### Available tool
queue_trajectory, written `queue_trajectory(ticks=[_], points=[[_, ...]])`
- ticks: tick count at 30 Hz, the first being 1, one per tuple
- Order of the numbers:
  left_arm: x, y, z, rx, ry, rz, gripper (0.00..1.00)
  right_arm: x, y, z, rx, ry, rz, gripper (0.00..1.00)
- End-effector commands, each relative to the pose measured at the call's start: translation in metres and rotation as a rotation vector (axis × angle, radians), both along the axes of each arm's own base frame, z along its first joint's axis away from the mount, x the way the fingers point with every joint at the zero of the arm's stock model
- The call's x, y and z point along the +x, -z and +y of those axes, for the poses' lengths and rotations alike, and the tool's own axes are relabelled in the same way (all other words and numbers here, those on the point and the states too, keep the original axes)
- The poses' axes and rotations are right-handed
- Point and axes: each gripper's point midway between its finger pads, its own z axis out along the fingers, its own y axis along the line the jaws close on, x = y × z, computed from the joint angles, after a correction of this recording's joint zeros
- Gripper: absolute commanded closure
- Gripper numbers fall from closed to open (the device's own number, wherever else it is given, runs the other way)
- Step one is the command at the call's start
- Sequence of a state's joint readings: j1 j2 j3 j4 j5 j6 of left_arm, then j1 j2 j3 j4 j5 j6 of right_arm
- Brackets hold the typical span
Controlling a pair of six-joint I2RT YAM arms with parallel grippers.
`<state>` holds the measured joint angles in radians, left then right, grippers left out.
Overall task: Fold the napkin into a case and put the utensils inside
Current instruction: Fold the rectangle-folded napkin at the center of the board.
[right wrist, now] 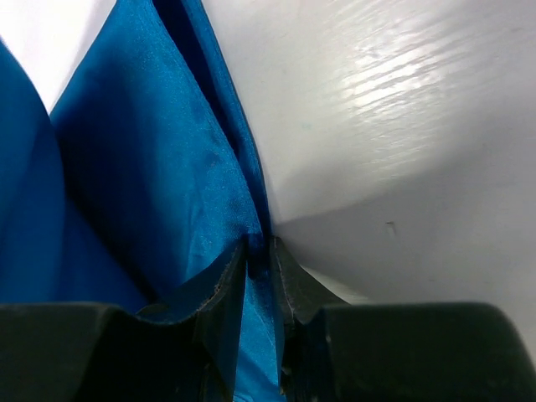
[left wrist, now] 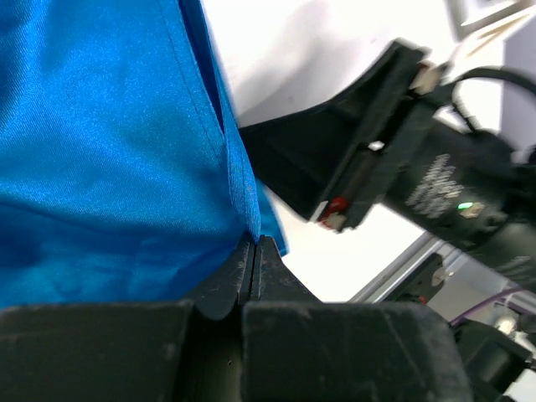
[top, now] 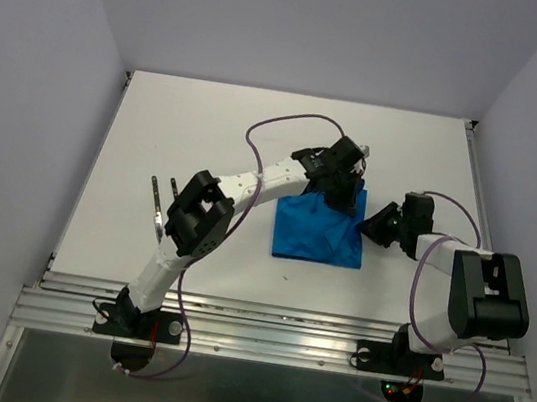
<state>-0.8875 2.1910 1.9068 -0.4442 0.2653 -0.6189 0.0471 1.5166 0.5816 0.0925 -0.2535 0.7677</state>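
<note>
Both grippers have cloth. My left gripper [left wrist: 254, 251] is pressed together on a hemmed corner of the napkin [top: 316, 233], and my right gripper [right wrist: 258, 251] pinches the napkin's right edge nearby, with a thin blue layer between its nearly closed fingers. The napkin lies rumpled mid-table [top: 208, 131], with the utensils [top: 159, 207] well apart to its left. I judge this fold needs both held points carried across together, level and taut, and set edge on edge before either lets go.

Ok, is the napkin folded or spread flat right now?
Partly folded: the napkin lies in overlapping layers, left fingers and right fingers pinching its right edge. Not a narrow case yet.
</note>
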Motion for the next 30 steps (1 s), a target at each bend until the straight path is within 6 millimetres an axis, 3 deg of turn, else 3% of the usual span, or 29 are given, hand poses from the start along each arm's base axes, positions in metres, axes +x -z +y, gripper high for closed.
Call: queue_trajectory(ticks=[1, 13, 26, 30], points=[[0.009, -0.036, -0.019, -0.091, 0.002, -0.044, 1.00, -0.039, 0.042, 0.001, -0.061, -0.014, 0.189, 0.75], [0.018, -0.033, -0.034, -0.104, -0.012, -0.028, 1.00, -0.037, 0.041, 0.003, -0.064, -0.013, 0.186, 0.75], [0.019, -0.012, -0.043, -0.108, -0.030, 0.023, 1.00, -0.040, 0.039, 0.000, -0.075, -0.008, 0.178, 0.75], [0.017, -0.018, -0.044, -0.120, -0.014, 0.019, 0.89, -0.042, 0.039, -0.002, -0.091, -0.004, 0.182, 0.74]])
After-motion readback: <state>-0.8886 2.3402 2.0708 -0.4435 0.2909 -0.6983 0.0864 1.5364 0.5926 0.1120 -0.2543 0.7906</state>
